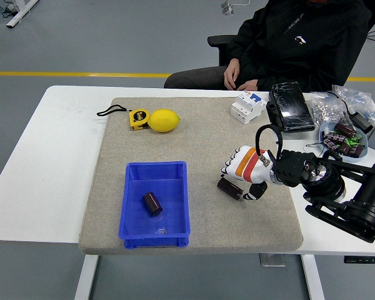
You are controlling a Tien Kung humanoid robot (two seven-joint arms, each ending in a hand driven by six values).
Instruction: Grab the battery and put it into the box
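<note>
White surface (56,162), grey mat (194,150) over it. Person (300,44) seated at 12 o'clock, hand (231,78) resting in lap. Right arm (337,187) in from 3 o'clock; right hand (244,178) low over mat, fingers open beside a dark battery (230,189), its end poking out toward 9 o'clock. Blue box (155,203) at 7 o'clock on mat, second battery (152,204) lying inside. Lemon (164,120) at 11 o'clock, touching tape measure (138,119). Bowl (344,139) of more batteries at 3 o'clock.
</note>
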